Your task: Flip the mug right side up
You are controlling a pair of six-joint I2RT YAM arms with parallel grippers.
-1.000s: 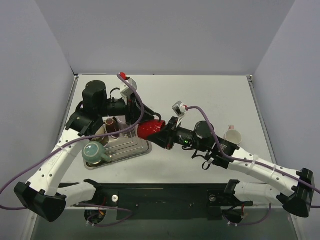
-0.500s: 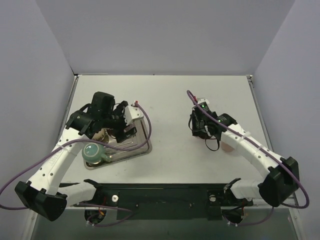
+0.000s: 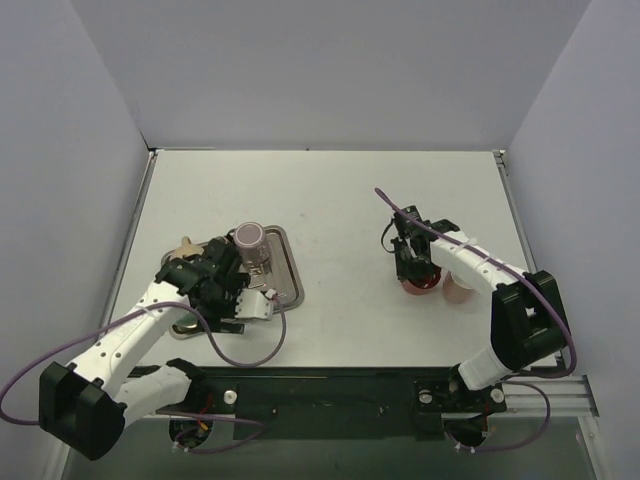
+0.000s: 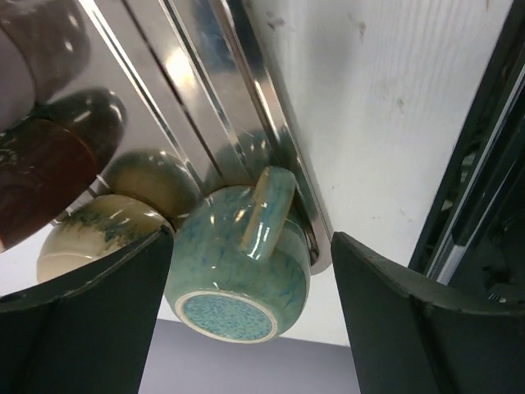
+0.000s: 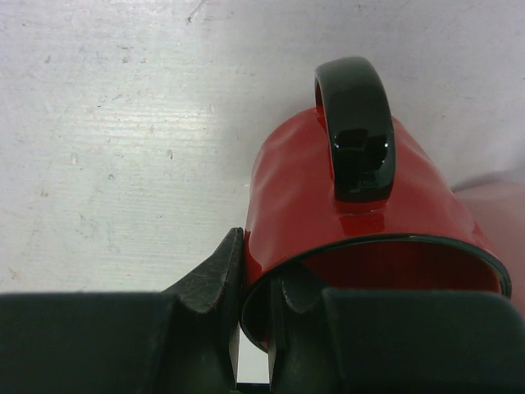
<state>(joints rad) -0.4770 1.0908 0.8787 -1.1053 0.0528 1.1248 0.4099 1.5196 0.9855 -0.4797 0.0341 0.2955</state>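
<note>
The red mug stands on the table on the robot's right side, mouth up as far as the pictures show. In the right wrist view its open rim faces the camera, its body runs down to the white surface and its black handle points away. The right claw is pinched narrow on that rim, one finger inside the mouth and one outside against the red wall. The turn itself therefore looks done. What appears left is to let go of the rim and lift away without tipping the mug. A pink cup sits just beside the mug on its outer side, so the withdrawal has little room there. Across the table, the left claw hangs wide over the near corner of a metal tray, its fingers straddling a teal mug without touching it. That mug's unglazed base faces the wrist camera, which suggests it stands mouth down, though from above the arm hides it. A cream, speckled cup lies against it, and a pale mauve tumbler stands upright at the far end of the tray. Whether the teal mug also counts toward the job cannot be told from these pictures.
</note>
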